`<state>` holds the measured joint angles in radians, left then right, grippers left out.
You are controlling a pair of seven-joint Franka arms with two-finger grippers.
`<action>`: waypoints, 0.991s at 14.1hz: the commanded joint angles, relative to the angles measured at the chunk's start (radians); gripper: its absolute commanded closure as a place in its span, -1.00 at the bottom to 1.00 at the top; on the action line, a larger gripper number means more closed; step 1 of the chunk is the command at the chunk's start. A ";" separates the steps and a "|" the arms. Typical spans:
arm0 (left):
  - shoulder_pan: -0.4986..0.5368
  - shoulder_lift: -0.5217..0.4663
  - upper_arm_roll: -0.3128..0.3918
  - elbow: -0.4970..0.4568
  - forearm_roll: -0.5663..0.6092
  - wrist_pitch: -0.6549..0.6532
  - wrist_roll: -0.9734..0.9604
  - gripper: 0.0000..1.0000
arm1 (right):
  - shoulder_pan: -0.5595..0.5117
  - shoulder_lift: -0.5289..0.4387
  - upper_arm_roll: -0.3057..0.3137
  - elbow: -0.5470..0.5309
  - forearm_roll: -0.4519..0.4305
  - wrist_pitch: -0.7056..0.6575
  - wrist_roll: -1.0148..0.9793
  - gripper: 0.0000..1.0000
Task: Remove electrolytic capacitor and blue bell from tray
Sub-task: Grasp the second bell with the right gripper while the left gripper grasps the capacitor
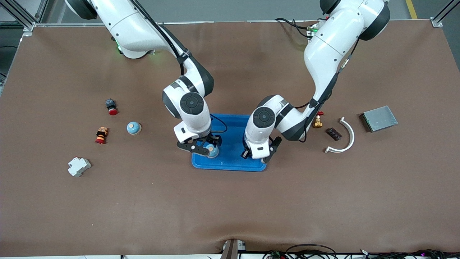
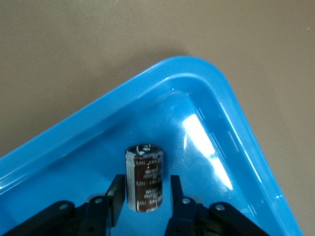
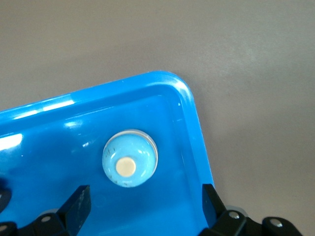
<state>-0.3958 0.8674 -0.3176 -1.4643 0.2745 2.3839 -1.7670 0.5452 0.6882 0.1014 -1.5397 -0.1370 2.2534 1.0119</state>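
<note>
A blue tray lies mid-table. A dark brown capacitor lies on its side in the tray near a corner. My left gripper is open, its fingers on either side of the capacitor with gaps showing. In the front view the left gripper hides the capacitor. A light blue bell with a cream button sits in the tray near another corner. My right gripper is wide open just above it, not around it. In the front view the right gripper is over the bell.
A second blue bell, a red push button, an orange-red part and a white breaker lie toward the right arm's end. A white arc, a small dark board, a brass part and a grey box lie toward the left arm's end.
</note>
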 commanded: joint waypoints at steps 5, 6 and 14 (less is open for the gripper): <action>-0.015 -0.011 0.018 0.022 0.025 0.008 0.000 1.00 | 0.004 0.103 -0.006 0.081 -0.021 0.058 0.056 -1.00; -0.009 -0.033 0.018 0.022 0.025 -0.003 0.000 1.00 | 0.005 0.118 -0.005 0.093 -0.021 0.072 0.057 -1.00; 0.129 -0.232 0.003 -0.033 0.026 -0.223 0.199 1.00 | 0.019 0.188 -0.006 0.158 -0.026 0.078 0.082 -1.00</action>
<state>-0.3374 0.7049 -0.3055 -1.4315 0.2953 2.1810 -1.6573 0.5533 0.8541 0.0972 -1.4205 -0.1375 2.3393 1.0617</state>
